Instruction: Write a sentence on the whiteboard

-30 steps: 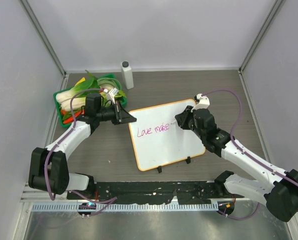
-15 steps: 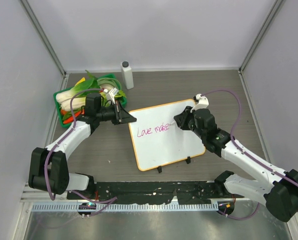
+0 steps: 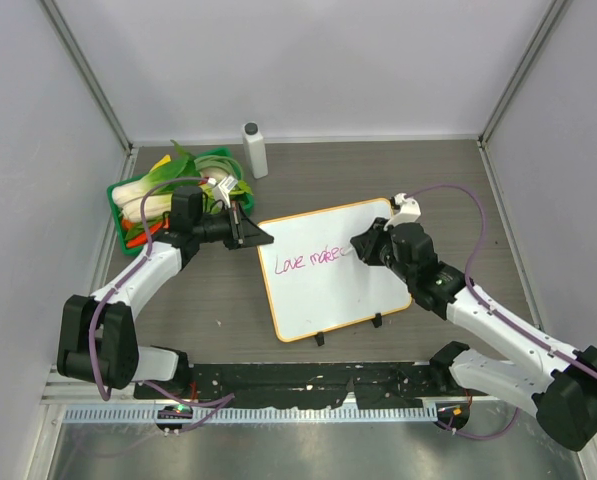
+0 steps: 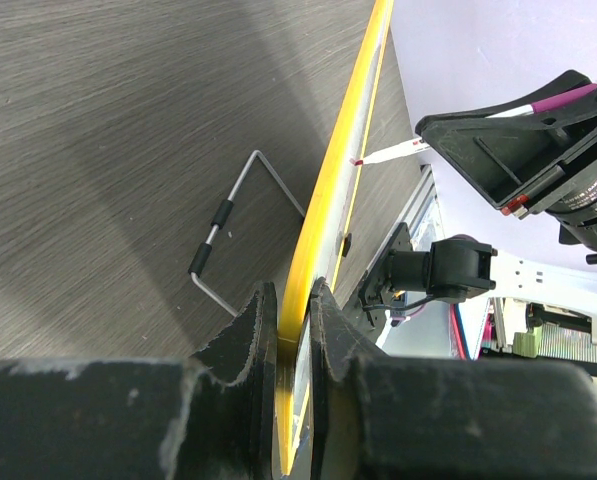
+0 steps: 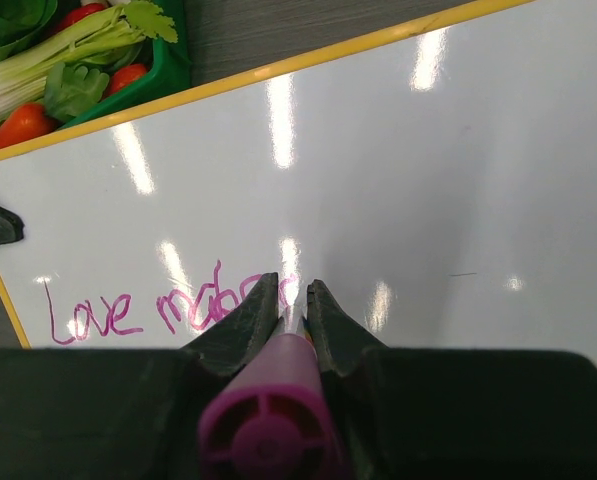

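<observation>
The whiteboard [image 3: 348, 285], white with an orange frame and two black feet, stands tilted mid-table. My left gripper [image 3: 261, 238] is shut on its upper left corner; in the left wrist view the jaws clamp the yellow-orange edge [image 4: 323, 220]. My right gripper [image 3: 358, 249] is shut on a magenta marker [image 5: 268, 420], tip against the board. The sentence [image 3: 313, 260] in pink cursive reads "Love make" with a further stroke beginning; it also shows in the right wrist view [image 5: 168, 305]. The marker tip [image 4: 388, 153] shows in the left wrist view.
A green tray [image 3: 118, 195] of vegetables sits at the back left, just behind my left arm. A grey-capped white bottle [image 3: 254, 150] stands at the back. The board's wire stand [image 4: 238, 225] rests on the dark wood table.
My right gripper has shifted slightly right and down along the board, and the pink word has grown by another stroke. The left arm has not moved.
</observation>
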`<action>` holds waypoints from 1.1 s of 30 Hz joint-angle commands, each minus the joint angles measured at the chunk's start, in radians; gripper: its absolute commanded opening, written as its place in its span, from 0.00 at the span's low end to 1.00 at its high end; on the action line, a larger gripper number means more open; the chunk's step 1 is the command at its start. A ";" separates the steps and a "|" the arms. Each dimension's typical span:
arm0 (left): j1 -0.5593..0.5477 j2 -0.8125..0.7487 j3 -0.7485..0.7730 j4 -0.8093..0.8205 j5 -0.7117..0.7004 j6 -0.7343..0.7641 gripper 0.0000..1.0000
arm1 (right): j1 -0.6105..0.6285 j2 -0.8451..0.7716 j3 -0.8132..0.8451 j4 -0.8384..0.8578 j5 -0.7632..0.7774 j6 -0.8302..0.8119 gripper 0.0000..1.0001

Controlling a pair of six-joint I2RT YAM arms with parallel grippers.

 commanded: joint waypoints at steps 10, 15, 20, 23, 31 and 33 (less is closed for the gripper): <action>-0.016 0.023 -0.012 -0.086 -0.146 0.095 0.00 | -0.001 -0.015 -0.013 0.004 -0.042 0.003 0.01; -0.017 0.027 -0.012 -0.085 -0.145 0.095 0.00 | -0.001 -0.004 -0.014 0.035 -0.077 0.009 0.01; -0.016 0.021 -0.013 -0.085 -0.146 0.095 0.00 | -0.001 -0.001 -0.011 0.047 -0.073 0.027 0.01; -0.017 0.023 -0.013 -0.085 -0.146 0.095 0.00 | -0.003 -0.030 -0.005 0.047 -0.073 0.047 0.01; -0.017 0.023 -0.009 -0.091 -0.148 0.097 0.00 | -0.066 -0.148 0.024 0.043 -0.140 0.090 0.01; -0.016 0.020 -0.007 -0.098 -0.148 0.097 0.00 | -0.089 -0.153 0.037 0.026 -0.140 0.095 0.02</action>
